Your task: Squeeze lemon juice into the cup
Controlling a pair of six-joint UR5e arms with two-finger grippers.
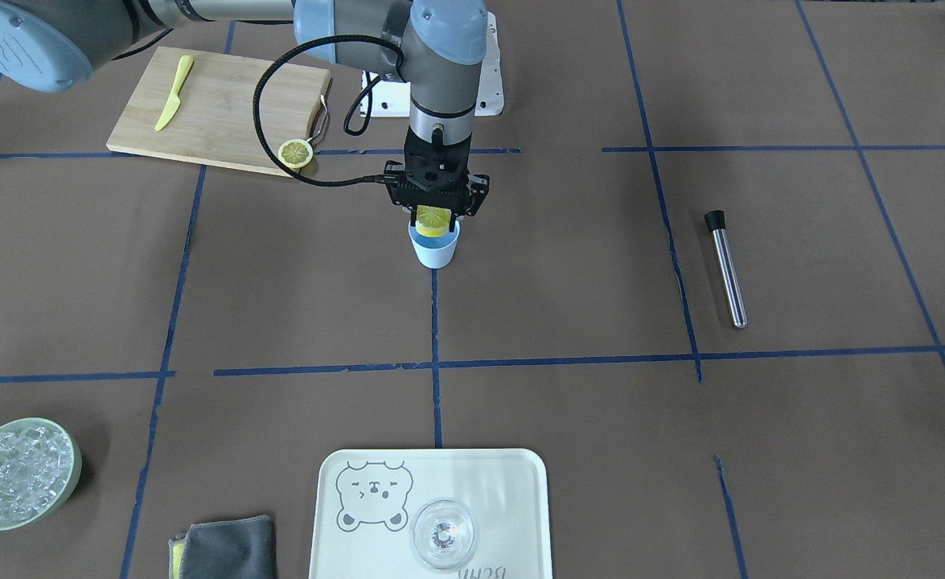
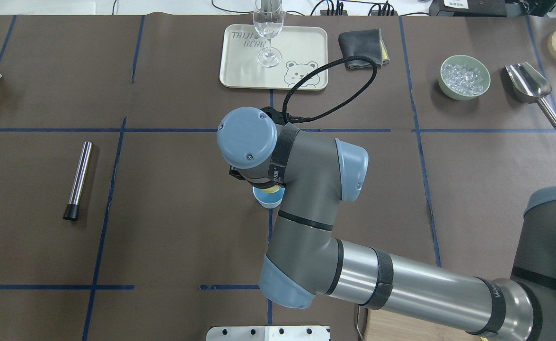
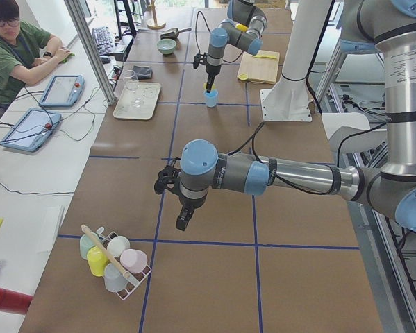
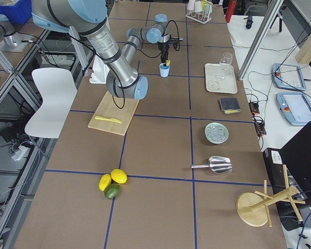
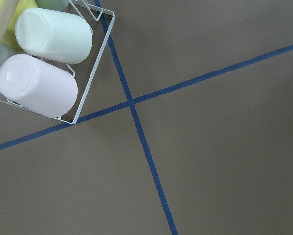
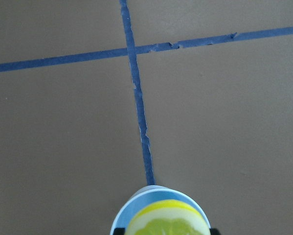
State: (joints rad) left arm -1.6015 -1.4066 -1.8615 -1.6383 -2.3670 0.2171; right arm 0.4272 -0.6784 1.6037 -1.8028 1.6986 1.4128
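Pinching anything, the right tool (image 1: 433,214)?

Yes. Its two fingers are pressed against the sides of the lemon (image 1: 432,219), a small yellow piece. The right wrist view shows its pale cut face.

Where is that relative to the cup (image 1: 435,251)?

Directly over its mouth, with the lower edge about level with the rim. I cannot tell whether it touches the rim. The cup stands upright on the desk (image 1: 560,281), on a blue tape line near the middle.

And the left tool (image 3: 182,220)?

It hangs above the desk well apart from the cup, near a wire rack (image 5: 101,49) of cups lying on their sides. Only the side view shows it, so I cannot tell whether it is spread or pressed together.

Anything else around?

A second lemon slice (image 1: 296,153) lies at the corner of a cutting board (image 1: 223,112), and a yellow knife (image 1: 174,92) is on the board's other end. A metal tube (image 1: 727,269) lies well apart from the cup. A tray (image 1: 512,482) carries a clear glass (image 1: 443,533).
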